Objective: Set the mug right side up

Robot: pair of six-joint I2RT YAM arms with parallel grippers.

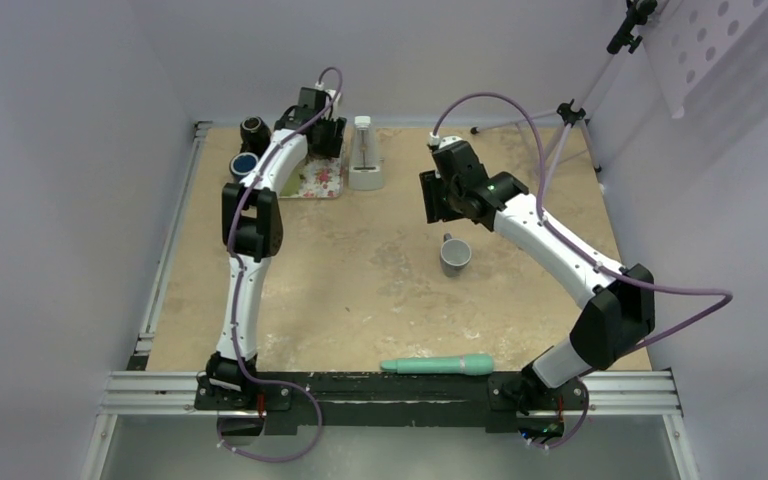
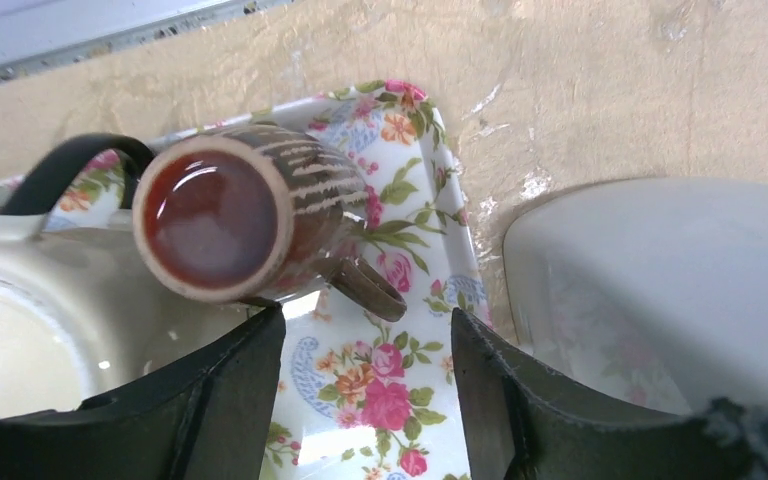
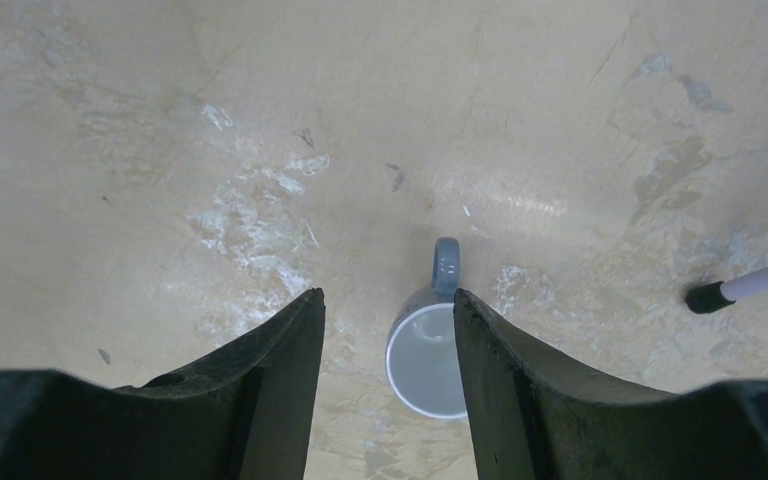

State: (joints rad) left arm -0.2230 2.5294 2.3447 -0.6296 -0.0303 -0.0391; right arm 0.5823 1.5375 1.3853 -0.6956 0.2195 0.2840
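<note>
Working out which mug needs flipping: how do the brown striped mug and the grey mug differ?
The brown striped mug sits on the floral tray; the grey mug on the bare table. The brown one seems to show its base, upside down; the grey one shows its open mouth, upright. Both have a handle.

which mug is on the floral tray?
The brown striped mug, in front of the left hand. The grey mug stands on the bare table by the right hand.
</note>
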